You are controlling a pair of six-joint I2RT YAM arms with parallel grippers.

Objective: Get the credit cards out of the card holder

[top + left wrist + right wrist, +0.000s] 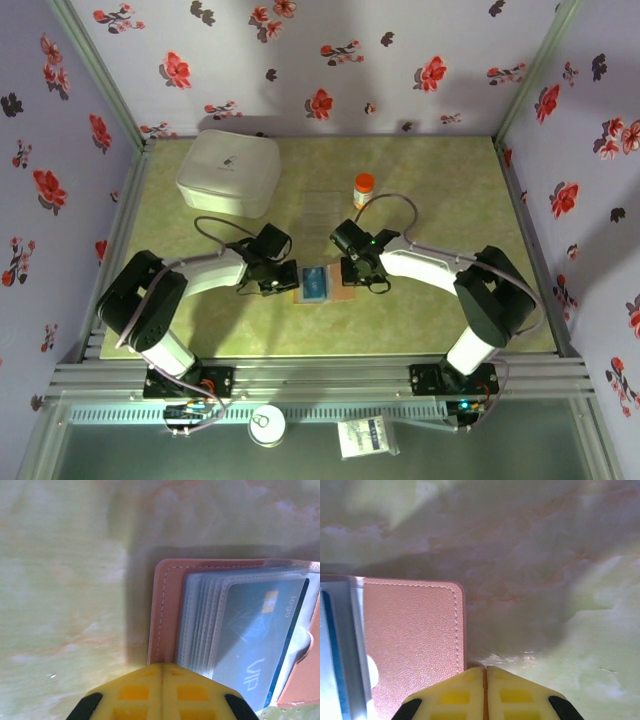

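Note:
The card holder (341,294) lies open on the table between my two grippers, pink leather outside, with clear sleeves inside. A blue credit card (314,281) marked VIP sits in the top sleeve (255,630). My left gripper (284,281) is shut, its yellow fingertips (162,667) meeting over the stitched left border of the card holder (165,615). My right gripper (351,279) is shut at the right border of the card holder (410,630), with a thin pink strip of the cover's edge pinched between its fingertips (485,669). A blue card edge (332,645) shows at the far left of the right wrist view.
A white lidded box (229,170) stands at the back left. A clear plastic tray (322,205) and a small orange-capped bottle (363,188) sit behind the card holder. Flowered walls close in the table on three sides.

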